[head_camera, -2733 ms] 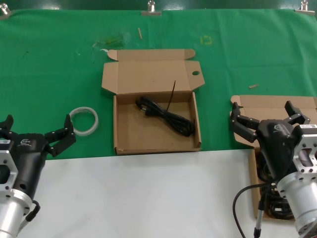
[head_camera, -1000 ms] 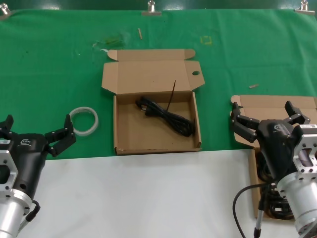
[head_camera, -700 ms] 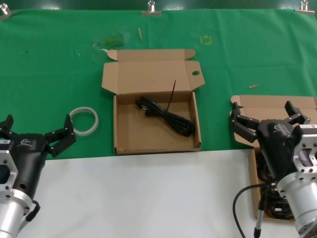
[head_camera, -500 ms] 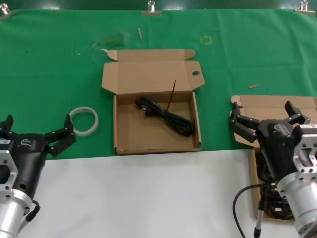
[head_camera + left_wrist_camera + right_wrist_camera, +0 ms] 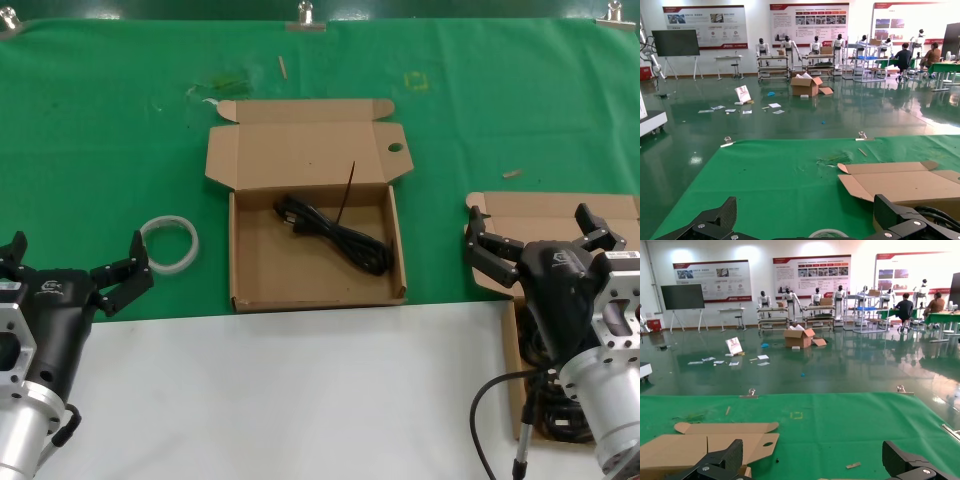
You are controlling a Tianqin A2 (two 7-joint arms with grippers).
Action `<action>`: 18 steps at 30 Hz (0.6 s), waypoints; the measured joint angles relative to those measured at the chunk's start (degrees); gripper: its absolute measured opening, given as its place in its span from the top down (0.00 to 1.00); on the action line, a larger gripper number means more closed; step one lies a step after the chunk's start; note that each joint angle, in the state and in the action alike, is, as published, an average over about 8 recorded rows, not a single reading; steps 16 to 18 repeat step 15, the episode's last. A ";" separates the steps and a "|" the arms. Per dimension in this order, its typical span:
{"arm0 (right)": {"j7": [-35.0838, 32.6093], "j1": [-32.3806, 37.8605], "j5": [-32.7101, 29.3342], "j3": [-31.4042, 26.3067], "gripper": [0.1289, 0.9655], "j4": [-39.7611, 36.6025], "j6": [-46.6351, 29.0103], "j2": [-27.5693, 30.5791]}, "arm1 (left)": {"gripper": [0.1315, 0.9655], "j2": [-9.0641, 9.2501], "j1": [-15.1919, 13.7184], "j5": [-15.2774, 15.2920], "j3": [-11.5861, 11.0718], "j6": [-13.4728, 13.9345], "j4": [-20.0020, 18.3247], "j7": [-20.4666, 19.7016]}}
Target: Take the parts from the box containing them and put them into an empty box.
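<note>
The box with a round hole in its lid (image 5: 262, 268) lies open at the middle of the green cloth and holds one black cable bundle (image 5: 335, 232). The other box (image 5: 540, 208) sits at the right, mostly hidden under my right arm; more black cable (image 5: 553, 418) shows in it. My right gripper (image 5: 535, 230) is open and empty above that box's lid. My left gripper (image 5: 75, 258) is open and empty at the near left, beside the white ring (image 5: 170, 243). The holed lid shows in the right wrist view (image 5: 700, 442) and the left wrist view (image 5: 900, 182).
A white table surface (image 5: 300, 400) lies in front of the green cloth (image 5: 120, 130). Small wood scraps (image 5: 511, 173) lie on the cloth. Metal clips (image 5: 305, 15) hold its far edge. The right arm's black hose (image 5: 490, 395) hangs near the right box.
</note>
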 joint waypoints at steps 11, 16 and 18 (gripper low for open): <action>0.00 0.00 0.00 0.00 0.00 0.00 0.00 0.00 | 0.00 0.00 0.00 0.00 0.00 0.00 0.00 0.00; 0.00 0.00 0.00 0.00 0.00 0.00 0.00 0.00 | 0.00 0.00 0.00 0.00 0.00 0.00 0.00 0.00; 0.00 0.00 0.00 0.00 0.00 0.00 0.00 0.00 | 0.00 0.00 0.00 0.00 0.00 0.00 0.00 0.00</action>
